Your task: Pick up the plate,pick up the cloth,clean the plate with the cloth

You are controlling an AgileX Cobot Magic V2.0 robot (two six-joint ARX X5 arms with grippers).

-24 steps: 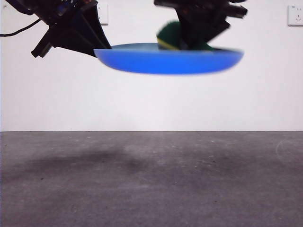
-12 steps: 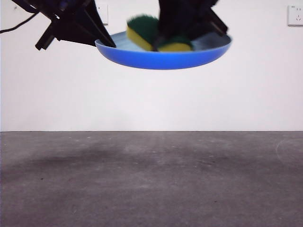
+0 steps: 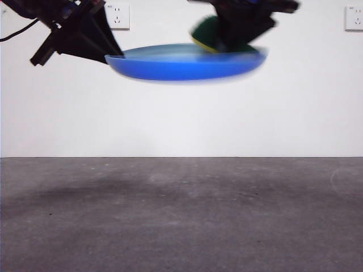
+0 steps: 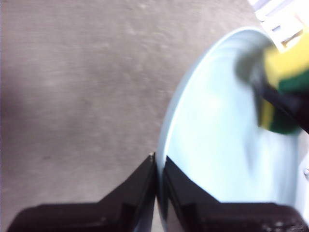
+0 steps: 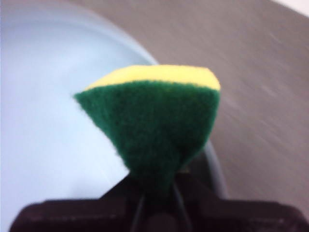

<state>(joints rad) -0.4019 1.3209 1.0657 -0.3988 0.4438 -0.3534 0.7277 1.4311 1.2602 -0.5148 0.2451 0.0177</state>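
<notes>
The plate (image 3: 184, 62) hangs high above the grey surface (image 3: 181, 215), close to level and blurred along its rim at 3 o'clock in the front view. The left end effector (image 4: 157, 166) pinches the plate's rim between its two black jaws, which stand narrow with only the thin edge between them; in the front view this end effector (image 3: 108, 54) meets the rim at 9 o'clock, its dark arm reaching in from the upper corner at about 10 o'clock. The right end effector (image 5: 157, 191) is clamped on the cloth (image 5: 154, 125), a yellow foam piece with a dark green scouring face, squeezed so that the green layer bunches down into the jaws. In the front view the right end effector (image 3: 227, 42) comes from above at 12 o'clock and holds the cloth (image 3: 203, 33) over the plate's bowl toward its 2 o'clock side; whether the cloth touches the plate there cannot be told through the blur. The left wrist view shows the cloth (image 4: 282, 92) over the pale inside of the plate (image 4: 217, 145) near the far rim. A white wall (image 3: 181, 119) with a socket (image 3: 118, 16) stands behind.
</notes>
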